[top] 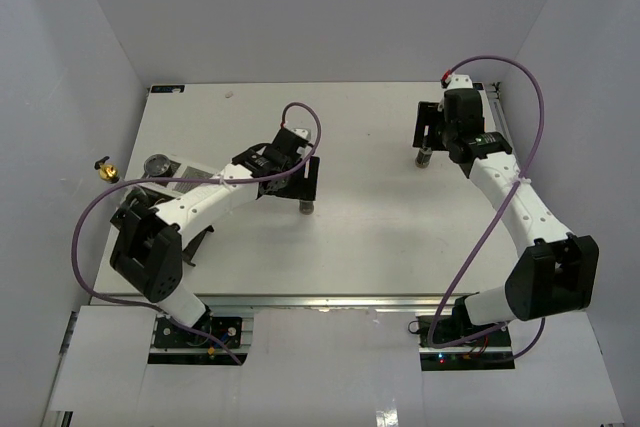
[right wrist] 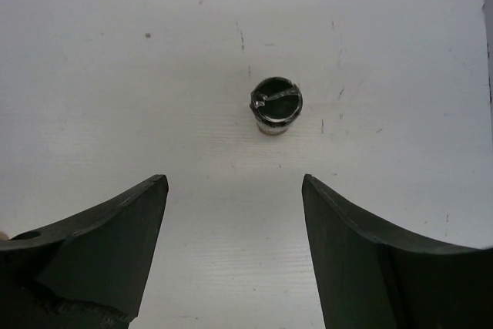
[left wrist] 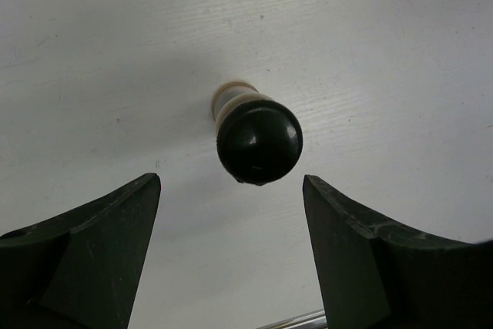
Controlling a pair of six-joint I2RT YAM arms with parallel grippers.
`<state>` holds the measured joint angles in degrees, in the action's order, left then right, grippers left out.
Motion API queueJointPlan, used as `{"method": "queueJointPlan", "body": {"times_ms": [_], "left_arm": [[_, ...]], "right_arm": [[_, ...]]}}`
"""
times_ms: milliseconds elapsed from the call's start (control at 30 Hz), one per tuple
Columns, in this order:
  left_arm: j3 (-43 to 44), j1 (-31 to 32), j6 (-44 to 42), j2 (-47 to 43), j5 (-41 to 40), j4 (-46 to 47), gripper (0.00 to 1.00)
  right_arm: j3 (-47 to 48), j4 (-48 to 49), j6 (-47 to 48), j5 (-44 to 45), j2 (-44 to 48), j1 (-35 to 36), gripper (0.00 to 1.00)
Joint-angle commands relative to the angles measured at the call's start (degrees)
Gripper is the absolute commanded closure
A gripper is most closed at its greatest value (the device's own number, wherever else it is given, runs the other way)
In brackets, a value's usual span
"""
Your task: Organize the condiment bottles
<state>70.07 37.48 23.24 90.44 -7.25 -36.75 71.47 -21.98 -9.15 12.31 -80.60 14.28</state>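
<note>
Standing just beyond left gripper [left wrist: 231, 180], black-capped bottle [left wrist: 258, 140]

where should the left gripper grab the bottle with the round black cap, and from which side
Come straight down from above: the black-capped bottle stands upright on the table, nearly centred under the open left gripper. Close on the pale neck just below the cap rather than on the dome itself, which is rounded and glossy and would likely slip out.

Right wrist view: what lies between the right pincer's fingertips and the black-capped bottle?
Nothing: the right wrist view shows only bare table between the open right pincer and the black-capped bottle.
</note>
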Motion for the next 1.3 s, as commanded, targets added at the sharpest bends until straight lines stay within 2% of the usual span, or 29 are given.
{"method": "queueJointPlan", "body": {"times_ms": [0, 267, 367, 433, 467, 533, 733, 1067, 1267], "left_arm": [[4.0, 1.1, -0.5, 2.1, -0.2, 1.5, 0.15], [5.7, 1.5, 0.1, 6.3, -1.8, 1.4, 0.20], [6.4, 1.5, 0.5, 7.7, -1.6, 1.7, 0.30], [6.7, 1.5, 0.5, 8.5, -1.4, 1.6, 0.45], [6.7, 1.5, 0.5, 8.7, -1.4, 1.6, 0.45], [6.6, 1.6, 0.5, 9.0, -1.2, 1.6, 0.64], [6.2, 1.6, 0.9, 8.2, -2.6, 0.5, 0.98], [12.9, 1.2, 0.3, 6.7, -10.8, -6.5, 1.00], [18.3, -5.7, -2.7, 5.7, -8.7, -9.4, 1.00]], "right_arm": [[-1.9, 3.9, 0.7, -4.3, 0.7, -1.4, 0.23], [-1.8, 4.9, 1.0, -2.9, -1.0, -1.9, 0.23], [-1.5, 5.8, 0.8, -2.2, -2.7, -2.1, 0.22], [-1.4, 6.1, 1.0, -2.1, -3.8, -2.3, 0.21], [-1.4, 6.2, 1.0, -2.1, -4.3, -2.3, 0.20], [-1.2, 6.3, 1.1, -2.2, -6.0, -2.8, 0.20], [-1.8, 7.9, 0.7, -3.3, -7.9, -3.4, 0.19], [2.3, 7.9, 1.8, -3.2, -13.7, -4.1, 0.16], [5.4, 7.1, 2.6, -3.3, -18.2, -5.3, 0.14]]}}
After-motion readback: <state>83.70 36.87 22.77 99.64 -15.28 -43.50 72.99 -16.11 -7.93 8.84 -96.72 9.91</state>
